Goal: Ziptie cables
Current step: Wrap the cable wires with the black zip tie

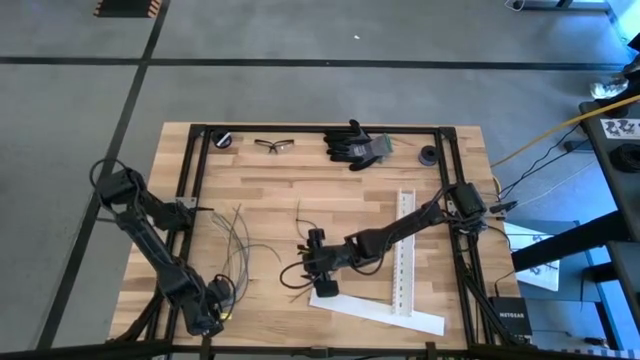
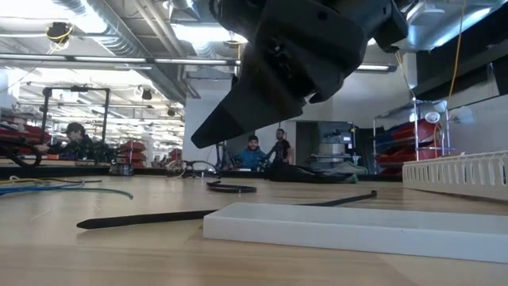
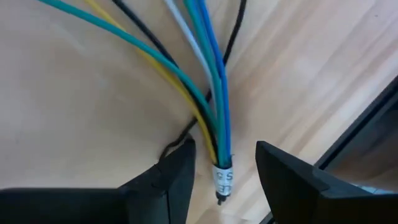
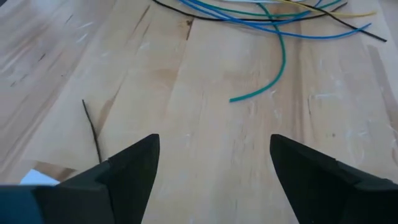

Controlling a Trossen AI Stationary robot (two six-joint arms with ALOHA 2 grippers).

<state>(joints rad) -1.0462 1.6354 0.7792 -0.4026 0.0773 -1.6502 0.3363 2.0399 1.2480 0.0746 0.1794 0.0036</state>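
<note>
The cables (image 1: 238, 240) lie fanned out on the wooden table, left of its middle. Blue, teal, yellow, pale and black wires (image 3: 205, 68) run together into one end bound by a white band (image 3: 222, 177). My left gripper (image 3: 225, 149) points down at the near left (image 1: 215, 318), open. Its fingers stand on either side of that banded end, apart from it. My right gripper (image 4: 214, 146) hangs open over bare wood near the table's middle (image 1: 312, 268). A thin black ziptie (image 4: 93, 134) lies beside it. A looped ziptie (image 2: 230, 188) rests flat on the table.
A long black ziptie (image 2: 159, 218) lies flat along the table behind a flat white strip (image 1: 380, 310). A perforated white strip (image 1: 405, 250) lies right of it. Safety glasses (image 1: 275, 145), black gloves (image 1: 355, 145) and a black roll (image 1: 428, 155) sit along the far edge. People show in the room behind.
</note>
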